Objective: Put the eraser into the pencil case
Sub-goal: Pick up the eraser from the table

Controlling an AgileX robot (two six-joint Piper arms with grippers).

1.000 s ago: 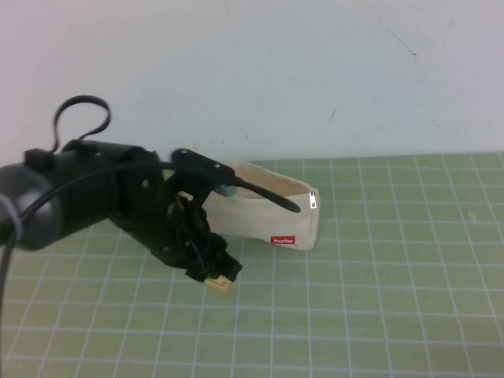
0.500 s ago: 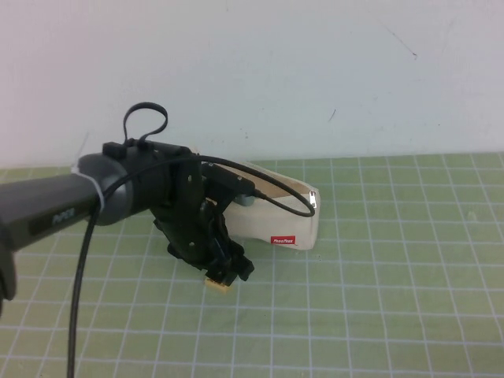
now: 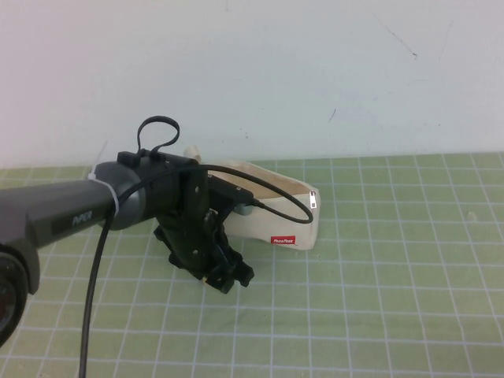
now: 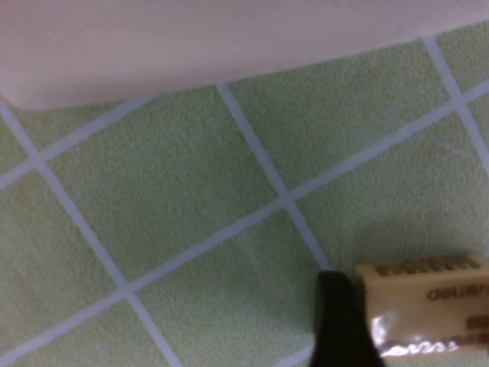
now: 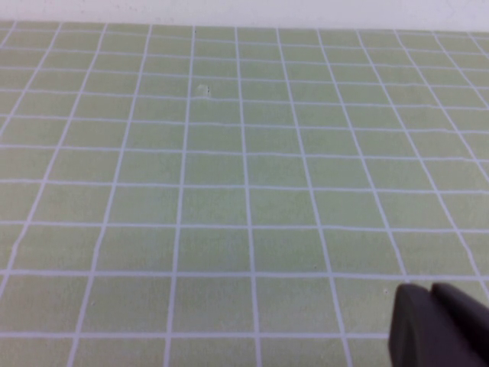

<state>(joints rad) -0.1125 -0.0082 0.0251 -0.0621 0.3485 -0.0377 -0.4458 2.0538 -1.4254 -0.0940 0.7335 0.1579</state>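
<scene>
My left gripper (image 3: pixel 225 277) is down on the green grid mat (image 3: pixel 378 299), just in front of the pencil case (image 3: pixel 276 211). It is open at the eraser (image 4: pixel 428 302), a tan block with dark print. One black finger (image 4: pixel 340 325) stands beside the eraser's end; the other finger is out of frame. In the high view the gripper hides almost all of the eraser. The case is a beige pouch with a red label (image 3: pixel 283 240), lying open along its top. It shows as a pale band in the left wrist view (image 4: pixel 191 38). My right gripper (image 5: pixel 432 290) is shut and empty over bare mat.
A black cable (image 3: pixel 276 211) loops from the left arm across the pouch's front. A white wall (image 3: pixel 315 79) stands right behind the pouch. Open mat lies to the right and in front.
My left arm has swung in and lowered onto the eraser. The eraser, plainly visible below the gripper before, is now almost covered by it.
</scene>
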